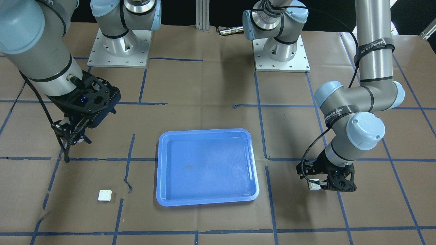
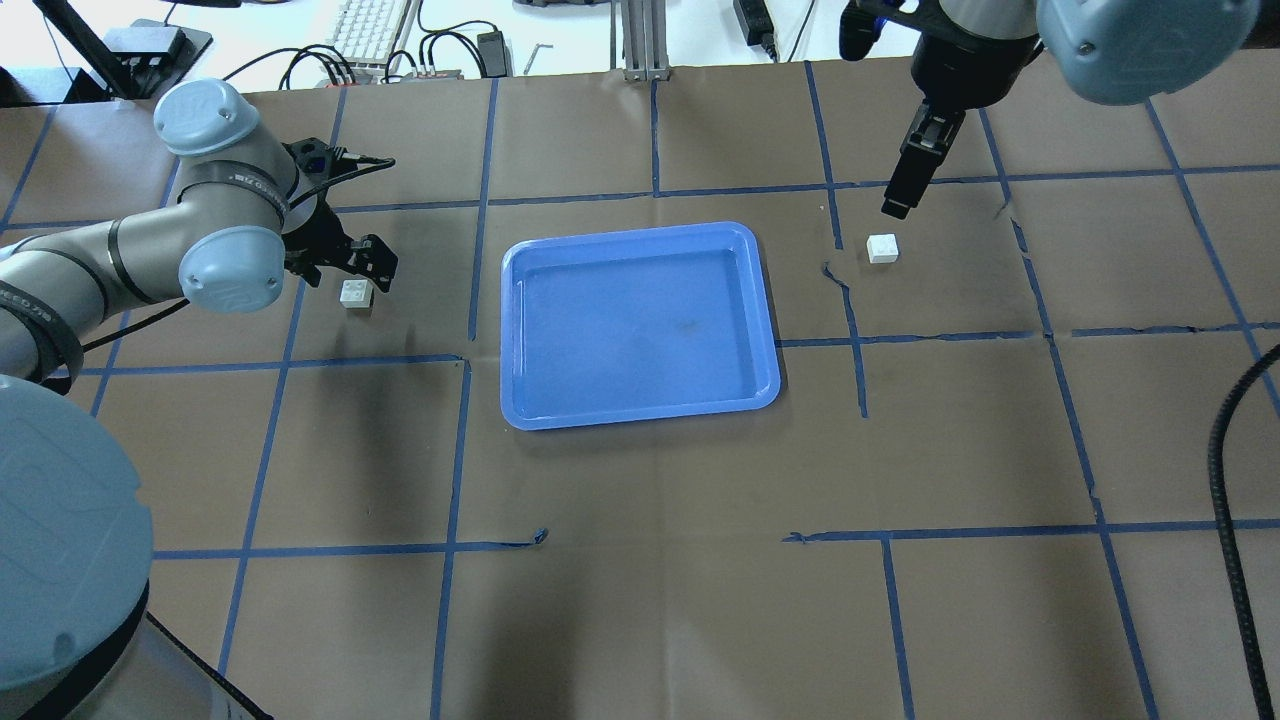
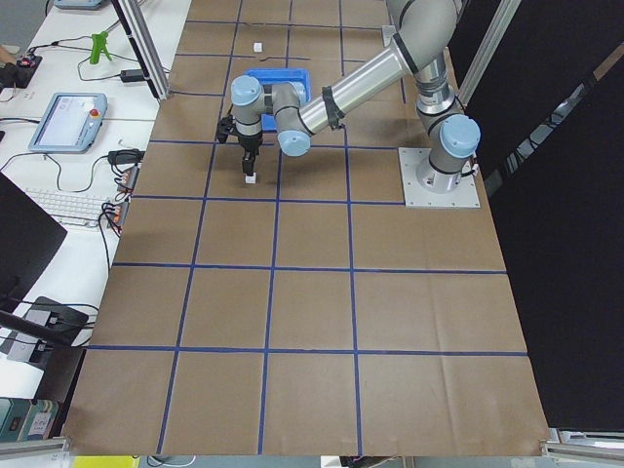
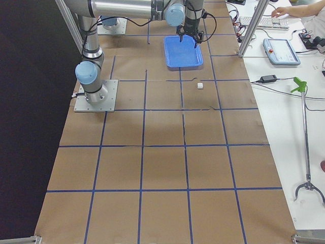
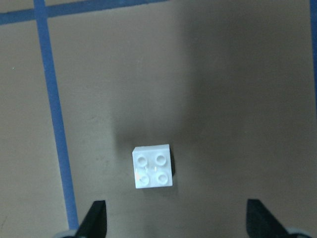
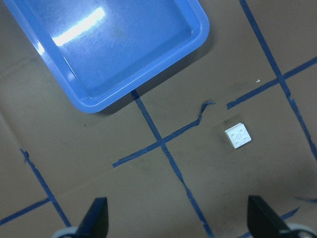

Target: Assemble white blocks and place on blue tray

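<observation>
Beside blue tray (image 1: 207, 166), two white blocks (image 1: 105, 195), four-studded

On the counter (image 2: 640, 600), the tray (image 2: 630, 233) lies centred before me, the left block (image 2: 356, 293) on its left under my left jaws, the right block (image 2: 882, 248) on its right, apart from my right jaws.

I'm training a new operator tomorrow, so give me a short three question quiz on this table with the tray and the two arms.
1. True or false: something lies in the blue tray.
2. Which hand hangs low beside a white block? A) left hand B) right hand
3. How many white blocks lie on the brown paper?
Key: 1 false; 2 A; 3 two, the second white block lying alone.
</observation>
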Controlling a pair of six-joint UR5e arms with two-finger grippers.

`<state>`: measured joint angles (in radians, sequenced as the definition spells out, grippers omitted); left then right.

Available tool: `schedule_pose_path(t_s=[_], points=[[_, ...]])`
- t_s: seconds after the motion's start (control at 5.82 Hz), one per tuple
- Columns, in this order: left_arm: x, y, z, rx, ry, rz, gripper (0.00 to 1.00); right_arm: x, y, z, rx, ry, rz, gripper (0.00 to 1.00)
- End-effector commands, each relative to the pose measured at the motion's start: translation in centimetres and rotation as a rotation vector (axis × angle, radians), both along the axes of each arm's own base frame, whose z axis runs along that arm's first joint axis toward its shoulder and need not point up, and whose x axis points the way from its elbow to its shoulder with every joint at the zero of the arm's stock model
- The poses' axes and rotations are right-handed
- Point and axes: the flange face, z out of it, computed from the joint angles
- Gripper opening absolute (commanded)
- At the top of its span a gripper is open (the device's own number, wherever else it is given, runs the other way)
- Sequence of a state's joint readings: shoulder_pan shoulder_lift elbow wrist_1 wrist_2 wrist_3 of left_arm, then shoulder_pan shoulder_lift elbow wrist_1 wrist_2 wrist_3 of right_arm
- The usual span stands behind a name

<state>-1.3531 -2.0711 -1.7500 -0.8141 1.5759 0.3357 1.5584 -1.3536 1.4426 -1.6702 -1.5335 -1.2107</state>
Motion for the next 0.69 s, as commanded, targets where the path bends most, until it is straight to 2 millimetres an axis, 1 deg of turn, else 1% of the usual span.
schedule_pose_path(t_s=[0.0,0.17,0.34,0.52], points=[[0.2,-0.5,-2.3,-0.009,-0.007,-0.003,0.99,-3.0,-2.5,-1.2,-0.026,-0.005,0.264,1.0],[0.1,-0.4,-2.2,-0.008,-0.005,-0.004,0.98,-5.4,-5.5,-1.5,-0.031,-0.004,0.357,1.0],[0.1,-0.3,-2.1,-0.007,-0.007,-0.009,0.7,-5.7,-7.4,-1.9,-0.045,-0.034,0.422,1.0],[0.1,-0.3,-1.9,-0.01,-0.01,-0.01,0.32,-6.9,-8.1,-2.9,-0.057,-0.082,0.481,1.0]])
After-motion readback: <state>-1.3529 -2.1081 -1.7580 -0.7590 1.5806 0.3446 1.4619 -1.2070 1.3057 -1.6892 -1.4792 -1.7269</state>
